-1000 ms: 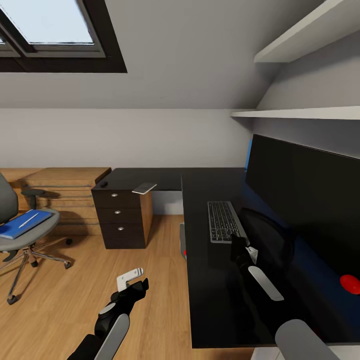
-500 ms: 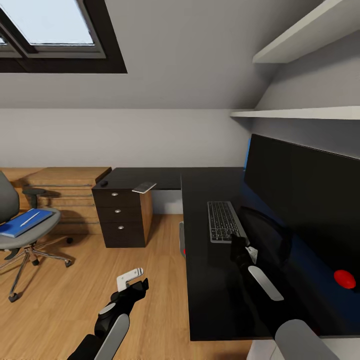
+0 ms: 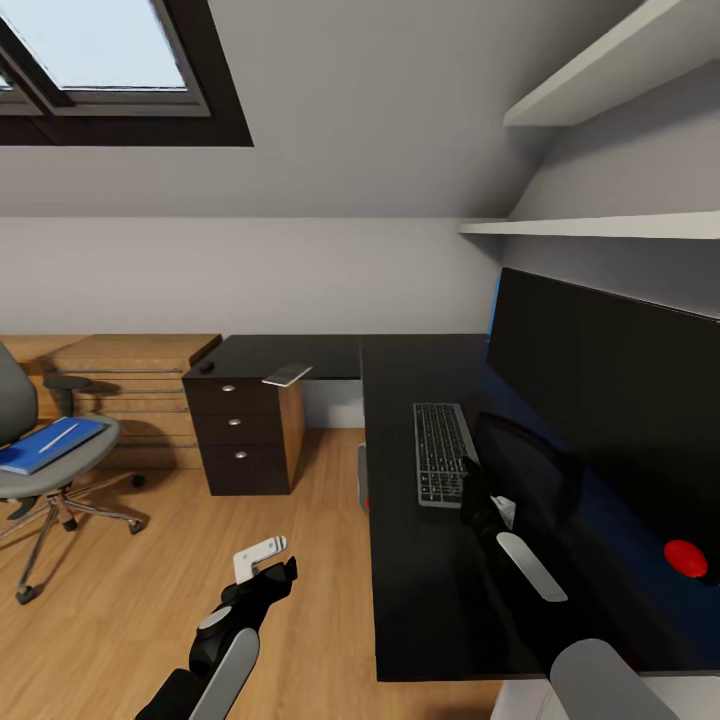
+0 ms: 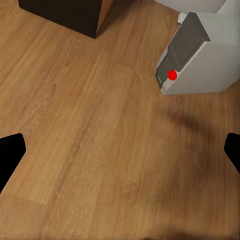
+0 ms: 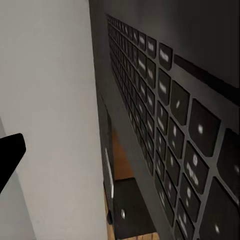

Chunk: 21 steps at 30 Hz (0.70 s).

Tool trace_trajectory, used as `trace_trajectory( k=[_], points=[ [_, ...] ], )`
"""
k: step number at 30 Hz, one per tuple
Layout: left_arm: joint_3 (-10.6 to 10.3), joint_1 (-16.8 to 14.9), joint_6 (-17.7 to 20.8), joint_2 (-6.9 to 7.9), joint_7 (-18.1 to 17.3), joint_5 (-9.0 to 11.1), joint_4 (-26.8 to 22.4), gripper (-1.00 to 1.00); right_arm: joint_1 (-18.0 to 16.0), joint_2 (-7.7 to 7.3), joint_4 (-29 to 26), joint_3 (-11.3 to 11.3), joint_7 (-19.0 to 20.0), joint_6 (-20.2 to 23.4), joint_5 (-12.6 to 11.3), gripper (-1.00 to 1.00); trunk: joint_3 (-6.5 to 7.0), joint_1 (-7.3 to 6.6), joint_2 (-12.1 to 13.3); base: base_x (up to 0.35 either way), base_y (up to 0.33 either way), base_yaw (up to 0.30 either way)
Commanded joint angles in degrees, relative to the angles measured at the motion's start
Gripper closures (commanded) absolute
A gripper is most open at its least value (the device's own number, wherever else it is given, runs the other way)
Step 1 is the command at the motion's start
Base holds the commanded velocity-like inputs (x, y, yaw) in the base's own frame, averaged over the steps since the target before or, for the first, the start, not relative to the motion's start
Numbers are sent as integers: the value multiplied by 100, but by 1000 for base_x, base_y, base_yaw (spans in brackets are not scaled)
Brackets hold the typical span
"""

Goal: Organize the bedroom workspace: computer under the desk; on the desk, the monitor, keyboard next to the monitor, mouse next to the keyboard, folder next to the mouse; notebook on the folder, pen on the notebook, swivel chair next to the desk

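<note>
My right gripper (image 3: pixel 470 478) hangs over the black desk (image 3: pixel 410 580) at the near end of the keyboard (image 3: pixel 440 452), which lies beside the monitor (image 3: pixel 610 400); whether its jaws are spread or clenched, I cannot tell. My left gripper (image 3: pixel 268 560) hovers above the wood floor (image 4: pixel 90 130), jaws spread wide, holding nothing. Computer (image 4: pixel 192 57) stands on that floor under the desk. Blue folder (image 3: pixel 48 446) lies on the swivel chair (image 3: pixel 40 470), well apart from the desk
</note>
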Motion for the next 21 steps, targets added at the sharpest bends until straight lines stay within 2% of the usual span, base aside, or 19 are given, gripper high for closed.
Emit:
trace_trajectory(
  k=[1, 5, 13, 21],
  points=[
    [-11, -5, 14, 2, 48, 26, -5, -100, -4, -9, 0, 38, 23, -53, -60, -100, -6, -1, -3, 0, -229, 0],
    [-19, -5, 17, 2, 48, 35, 0, -100, -3, -9, 0, 38, 23, -51, -61, -100, -6, -1, -3, 0, -152, 0],
    [-25, -5, 20, 2, 38, 50, 3, -100, -6, -10, 0, 38, 23, -51, -61, -100, -6, -1, -3, -15, -13, 0],
    [-24, -5, 27, 2, 34, 57, 1, -100, -7, -1, 10, 38, 23, -52, -61, -100, -6, -1, -3, -285, 0, 0]
  ],
)
